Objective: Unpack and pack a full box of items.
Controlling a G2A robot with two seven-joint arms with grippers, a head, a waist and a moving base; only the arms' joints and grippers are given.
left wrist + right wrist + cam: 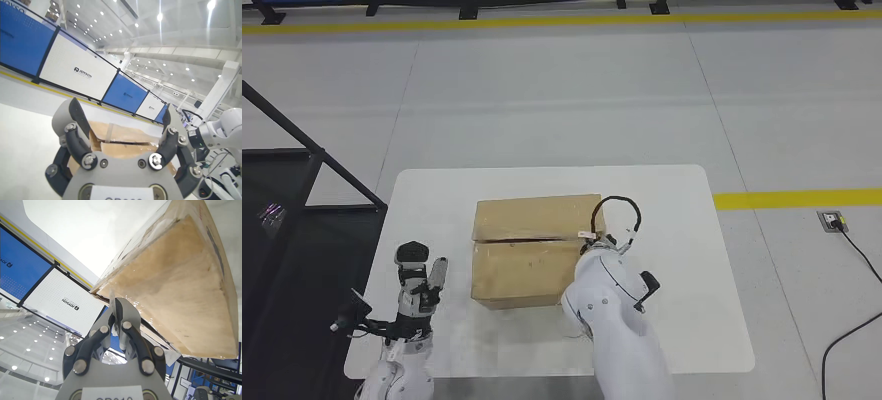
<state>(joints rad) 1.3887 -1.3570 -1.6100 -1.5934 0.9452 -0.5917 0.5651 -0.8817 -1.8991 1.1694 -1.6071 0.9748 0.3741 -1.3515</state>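
Right wrist view | right tool [114, 313] pinches tape strip [112, 297] | at box [170, 285] edge

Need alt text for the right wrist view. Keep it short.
The right claw is shut on a thin pale strip at the edge of a cardboard box covered in clear tape, which sits close beside it. Blue and white wall panels stand behind.

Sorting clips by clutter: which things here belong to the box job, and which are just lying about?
Job: box; pale strip at its seam, pinched in the right gripper; open left gripper; table.
Lying about: black frame beside the table; floor socket with its cable.
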